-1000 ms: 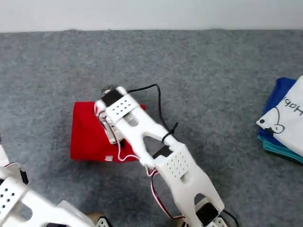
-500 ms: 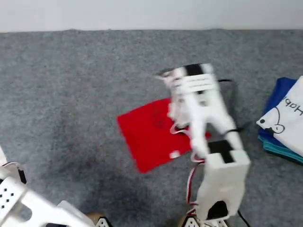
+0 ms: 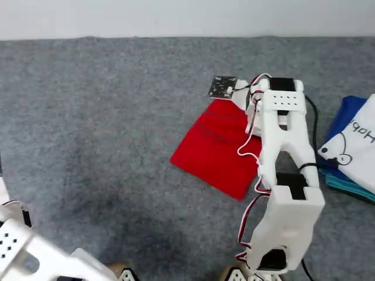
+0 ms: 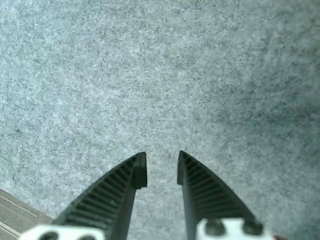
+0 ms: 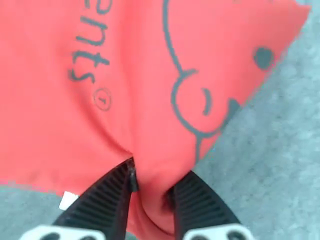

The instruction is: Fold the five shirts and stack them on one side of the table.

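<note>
A folded red shirt (image 3: 220, 155), pinched in the closed right gripper (image 5: 152, 180), is being dragged across the bench (image 3: 117, 105) toward the stack (image 3: 351, 152), now near it.

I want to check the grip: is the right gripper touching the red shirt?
Touching. The right wrist view shows the right gripper pinching a fold of the red shirt.

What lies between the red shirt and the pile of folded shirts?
In the high view, the right arm crosses that stretch, its tool gripping the red shirt; under it is bare grey table cover up to the pile.
</note>
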